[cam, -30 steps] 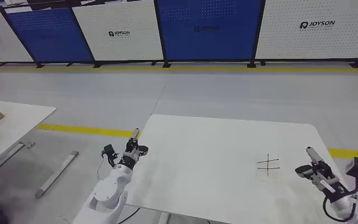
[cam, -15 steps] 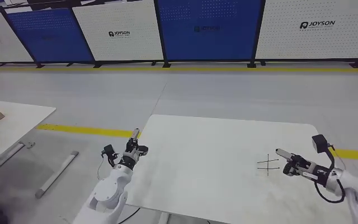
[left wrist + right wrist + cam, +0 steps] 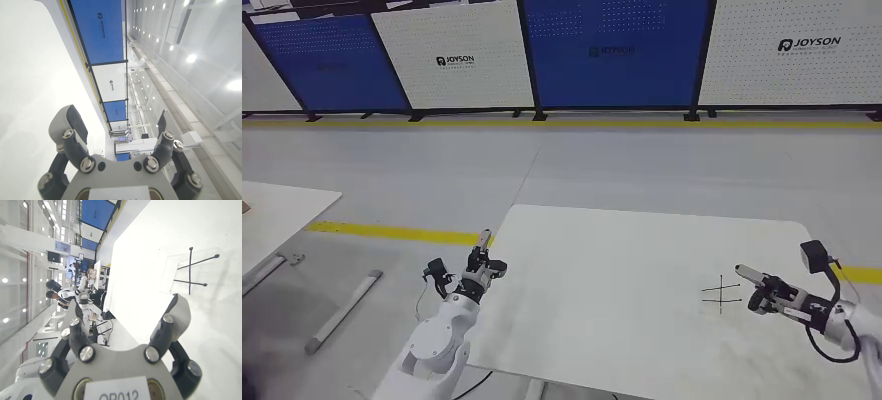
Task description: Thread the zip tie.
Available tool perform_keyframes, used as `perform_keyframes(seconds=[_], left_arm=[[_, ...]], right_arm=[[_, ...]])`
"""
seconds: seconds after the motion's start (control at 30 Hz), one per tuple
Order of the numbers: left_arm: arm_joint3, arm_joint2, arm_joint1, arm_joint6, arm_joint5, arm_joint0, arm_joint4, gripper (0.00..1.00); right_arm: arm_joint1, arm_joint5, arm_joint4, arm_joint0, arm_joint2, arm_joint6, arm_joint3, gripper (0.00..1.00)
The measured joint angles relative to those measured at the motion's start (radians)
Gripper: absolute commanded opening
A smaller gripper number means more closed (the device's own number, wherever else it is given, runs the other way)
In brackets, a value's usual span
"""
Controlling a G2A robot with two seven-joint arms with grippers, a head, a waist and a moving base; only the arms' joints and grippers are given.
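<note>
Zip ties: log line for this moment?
black plastic zip ties: crossed, on white table | right gripper: open, beside them | left gripper: open

A dark logo with one short word is printed on the white wall board full of holes [image 3: 802, 50] at 1 o'clock in the top view. It is also printed on a second white board [image 3: 455, 60] at 11 o'clock. The same mark is seen faintly on the blue board [image 3: 612, 50] at 12 o'clock. Dark letters and numbers, partly cut off, are printed on a white sticker [image 3: 115, 390] on the right gripper [image 3: 124, 300].
</note>
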Motion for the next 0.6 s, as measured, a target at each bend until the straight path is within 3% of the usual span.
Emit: perform_keyframes(seconds=[0.07, 0.17, 0.33, 0.47, 0.6], left_arm=[[0.0, 0.0, 0.0, 0.0, 0.0, 0.0, 0.0, 1.0], [0.0, 0.0, 0.0, 0.0, 0.0, 0.0, 0.0, 1.0], [0.0, 0.0, 0.0, 0.0, 0.0, 0.0, 0.0, 1.0], [0.0, 0.0, 0.0, 0.0, 0.0, 0.0, 0.0, 1.0], [0.0, 0.0, 0.0, 0.0, 0.0, 0.0, 0.0, 1.0]], right_arm=[[0.012, 0.018, 0.059, 0.054, 0.032, 0.101, 0.074, 1.0], [0.024, 0.043, 0.047, 0.134, 0.021, 0.24, 0.167, 1.0], [0.05, 0.054, 0.035, 0.244, -0.1, 0.247, 0.287, 1.0], [0.076, 0.052, 0.012, 0.331, -0.249, 0.247, 0.365, 1.0], [0.077, 0.051, 0.013, 0.336, -0.261, 0.247, 0.368, 1.0]])
